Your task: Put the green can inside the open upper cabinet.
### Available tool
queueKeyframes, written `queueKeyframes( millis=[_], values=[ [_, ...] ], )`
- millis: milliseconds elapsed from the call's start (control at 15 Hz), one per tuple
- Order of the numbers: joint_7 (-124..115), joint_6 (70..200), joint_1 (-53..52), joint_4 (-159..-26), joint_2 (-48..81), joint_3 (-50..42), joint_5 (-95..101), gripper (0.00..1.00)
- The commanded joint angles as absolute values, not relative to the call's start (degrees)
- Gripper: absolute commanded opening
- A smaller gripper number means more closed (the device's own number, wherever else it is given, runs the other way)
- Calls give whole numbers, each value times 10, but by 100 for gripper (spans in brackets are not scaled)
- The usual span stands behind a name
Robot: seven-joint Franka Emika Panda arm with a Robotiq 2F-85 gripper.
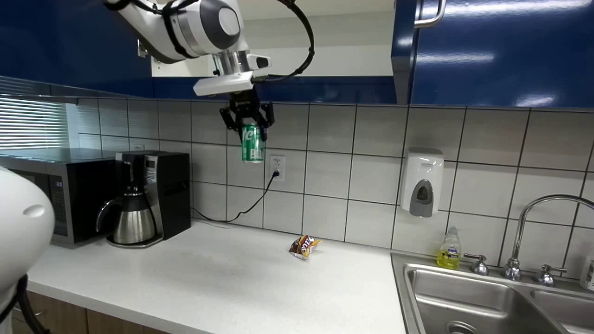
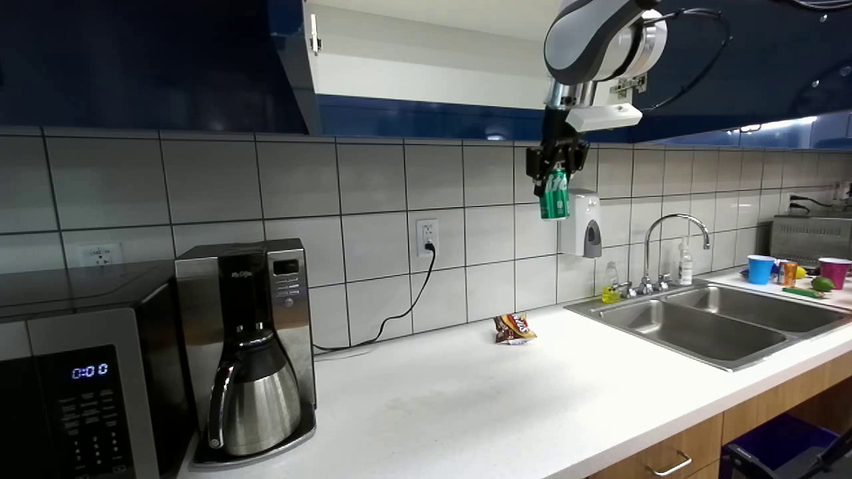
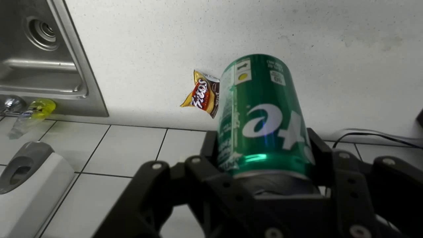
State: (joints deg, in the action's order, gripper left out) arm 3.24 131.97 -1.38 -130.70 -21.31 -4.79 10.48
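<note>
Gripper point(image 1: 253, 132) clamped on the green can point(image 1: 253, 147), fingers point(image 3: 320, 150) pressed to both sides of its upper end. Can hangs about upright, in the air, right of the coffee maker point(image 2: 293, 319) and well apart from it (left/right as both exterior views show it). White lettering on it, only partly readable. Upper cabinet point(image 1: 343, 60) open, higher than the coffee maker and mostly to its right; pale inside, blue bottom edge. Can is outside it, lower than that edge. Robot arm point(image 1: 218, 28) crosses in front of the opening in both exterior views.

Counter point(image 1: 199, 283), white, under the coffee maker and stretching right of it. Snack bag point(image 3: 202, 94) on the counter, right of the coffee maker, well apart; reads "Fritos" in the wrist view, where the can cuts across its edge. Microwave point(image 2: 93, 399) just left of the coffee maker, clock point(image 2: 89, 371) at 0:00 in an exterior view. Steel carafe point(image 1: 135, 222) sits in the coffee maker. Outlet point(image 1: 278, 161) on the tiled wall point(image 1: 328, 176), right of the coffee maker; black cord point(image 1: 227, 221) plugged in, running down toward the machine, far end hidden. Soap dispenser point(image 1: 420, 169) on the wall, farther right of the coffee maker. Sink point(image 1: 403, 283), faucet point(image 1: 512, 270) and a soap bottle point(image 1: 448, 253) with yellow liquid, right of the coffee maker, well apart. Blue cup point(image 2: 760, 269) even farther from the coffee maker, past the sink.
</note>
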Motion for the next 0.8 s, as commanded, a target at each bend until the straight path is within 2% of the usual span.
queueKeyframes(
  millis=[0, 733],
  values=[
    [37, 1268, -3, -1259, -226, -29, 95, 39],
    [25, 1189, -6, -1099, -197, -15, 77, 39]
  ],
)
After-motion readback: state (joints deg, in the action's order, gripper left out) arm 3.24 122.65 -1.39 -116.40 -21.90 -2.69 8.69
